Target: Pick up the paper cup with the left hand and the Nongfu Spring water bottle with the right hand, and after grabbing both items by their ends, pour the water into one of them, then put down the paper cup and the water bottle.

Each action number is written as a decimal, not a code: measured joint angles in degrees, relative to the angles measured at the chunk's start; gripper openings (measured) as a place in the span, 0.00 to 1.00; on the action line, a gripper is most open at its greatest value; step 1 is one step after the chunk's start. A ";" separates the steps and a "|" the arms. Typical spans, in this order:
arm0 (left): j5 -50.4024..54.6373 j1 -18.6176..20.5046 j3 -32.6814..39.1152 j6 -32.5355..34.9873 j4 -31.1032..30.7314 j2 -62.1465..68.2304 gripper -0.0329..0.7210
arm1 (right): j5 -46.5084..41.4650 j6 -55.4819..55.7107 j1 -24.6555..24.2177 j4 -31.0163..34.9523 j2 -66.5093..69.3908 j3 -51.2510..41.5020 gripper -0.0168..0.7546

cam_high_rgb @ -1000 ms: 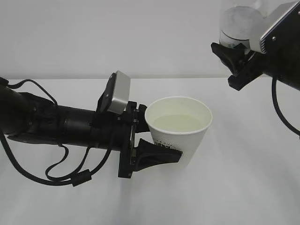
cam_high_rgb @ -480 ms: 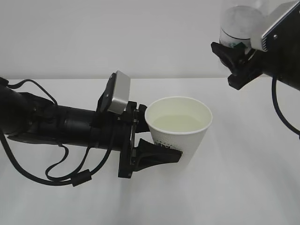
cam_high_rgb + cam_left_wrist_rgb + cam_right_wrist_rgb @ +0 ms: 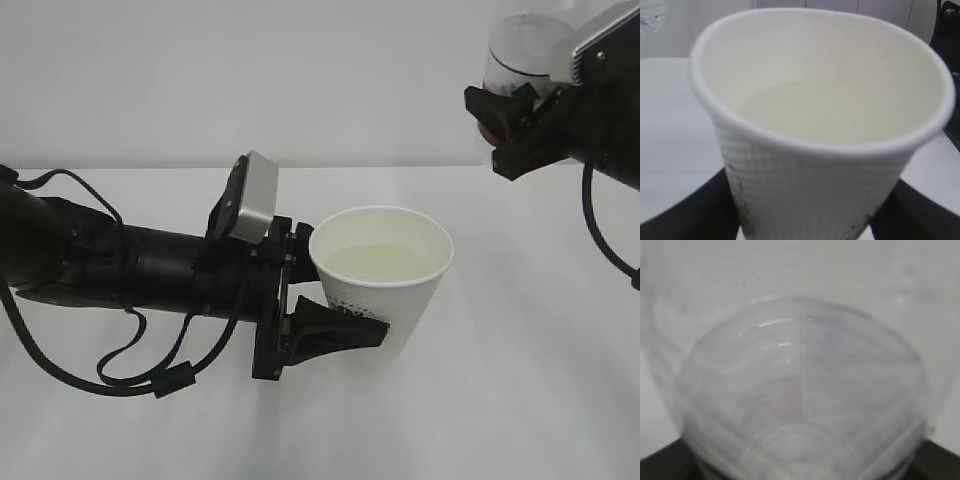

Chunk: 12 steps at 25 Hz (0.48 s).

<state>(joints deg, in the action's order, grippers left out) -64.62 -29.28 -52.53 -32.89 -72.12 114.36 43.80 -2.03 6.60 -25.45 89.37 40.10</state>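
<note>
The white paper cup (image 3: 408,312) hangs upright above the table, with my left gripper (image 3: 342,296) shut on its lower half; a dark print shows beside the front finger. Pale water (image 3: 382,262) fills part of it. In the left wrist view the cup (image 3: 815,190) fills the frame, water (image 3: 840,112) inside, black fingers (image 3: 685,217) at both sides. The clear Nongfu Spring water bottle (image 3: 525,55) is held high at top right, base down, with my right gripper (image 3: 503,132) shut on it. Up close its ribbed body (image 3: 805,390) blurs over the whole right wrist view.
A white table (image 3: 520,400) lies beneath both arms, with a plain white wall behind. The left arm's black cables (image 3: 150,375) droop toward the tabletop at lower left.
My right gripper has carried the bottle a little to the right, away from the cup. The left gripper and cup have stayed still.
</note>
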 joint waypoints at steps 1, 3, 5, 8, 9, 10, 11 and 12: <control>0.00 0.00 0.00 0.00 0.00 0.00 0.73 | -0.49 0.09 0.00 1.13 0.00 0.00 0.67; 0.00 0.00 0.00 0.00 0.00 0.00 0.73 | -1.48 0.09 0.00 2.85 0.00 0.00 0.67; 0.00 0.00 0.00 0.00 0.00 0.00 0.73 | -2.61 0.13 0.00 4.66 0.00 0.00 0.67; 0.00 0.00 0.00 0.00 0.00 0.00 0.73 | -4.03 0.23 0.00 7.67 0.00 0.00 0.67; 0.00 0.00 0.00 0.00 0.00 0.00 0.73 | -4.60 0.23 0.00 8.66 0.00 0.00 0.67; 0.00 0.00 0.00 0.00 0.00 0.00 0.73 | -5.33 0.23 0.00 9.79 0.00 0.00 0.67; 0.00 0.00 0.00 0.00 0.00 0.00 0.73 | -5.90 0.23 0.00 11.02 0.00 0.00 0.67; 0.00 0.00 0.00 0.00 0.00 0.00 0.73 | -6.36 0.23 0.00 12.23 0.00 0.00 0.67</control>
<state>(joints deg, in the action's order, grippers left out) -64.62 -29.28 -52.53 -32.89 -72.12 114.36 37.43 -1.81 6.60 -13.22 89.37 40.10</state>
